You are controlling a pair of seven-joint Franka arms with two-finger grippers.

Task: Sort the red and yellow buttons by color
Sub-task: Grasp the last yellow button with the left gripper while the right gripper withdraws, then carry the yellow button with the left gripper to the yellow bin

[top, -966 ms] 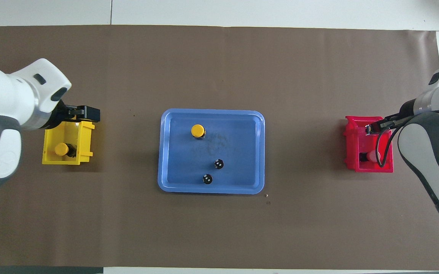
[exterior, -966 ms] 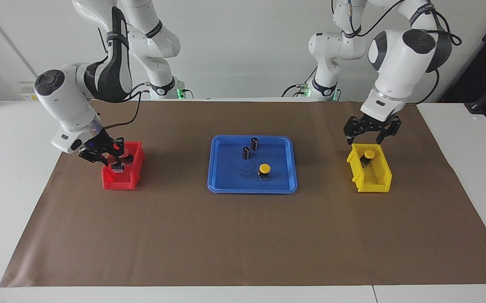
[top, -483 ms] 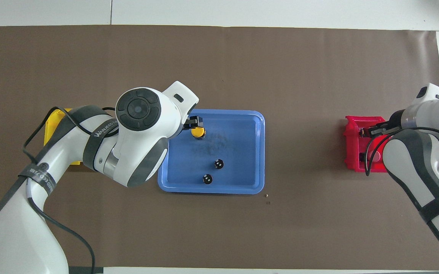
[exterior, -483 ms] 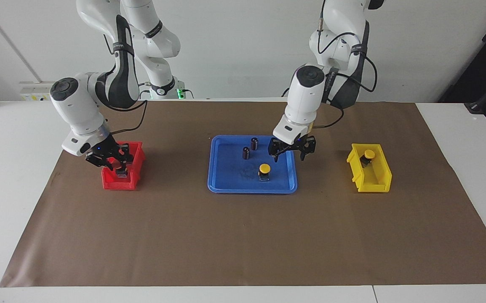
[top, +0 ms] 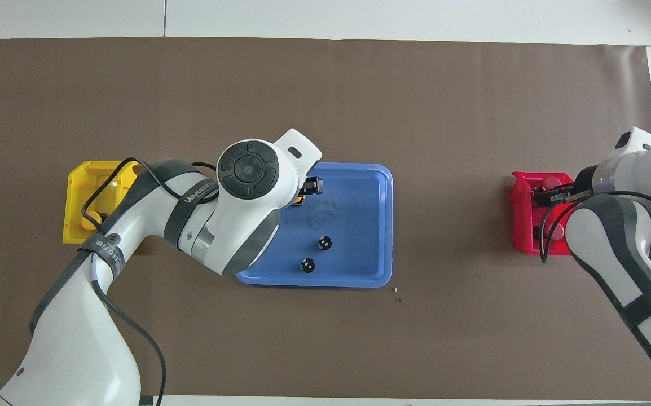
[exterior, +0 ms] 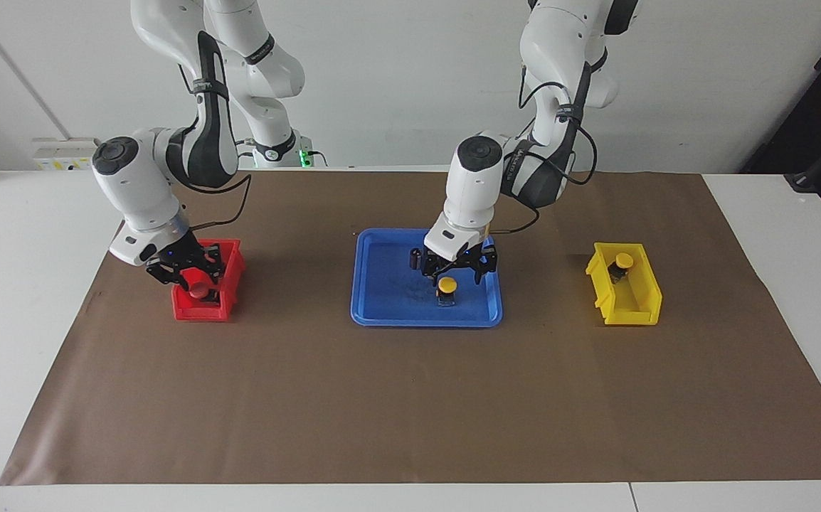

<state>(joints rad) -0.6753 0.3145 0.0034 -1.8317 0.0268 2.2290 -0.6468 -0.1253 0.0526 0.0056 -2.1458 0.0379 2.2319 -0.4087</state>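
The sorting was judged more than half done. One yellow button (exterior: 622, 260) lay in the yellow bin (exterior: 629, 310), which stood well apart from the blue tray (exterior: 389, 302) toward the left arm's end of the table. In the red bin (exterior: 200, 311), equally far from the tray toward the right arm's end, a red button (exterior: 199, 290) was seen directly at the tips of the right gripper (exterior: 193, 279). That claw had released the cap. The last yellow button (exterior: 446, 286) stood on the tray, near its edge farther from the robots. The left gripper (exterior: 451, 269) was spread open just above the button, which had not been grasped, so this button's pick and carry were left to be done. The height of the left gripper over the button was shown only in the facing view, since in the overhead view the cap was almost covered by the arm. Both dark cylinders (top: 324, 243) (top: 306, 264) on the tray were shown from overhead, and one of them in the facing view too. A second red button in the red bin could be confirmed in the overhead view.
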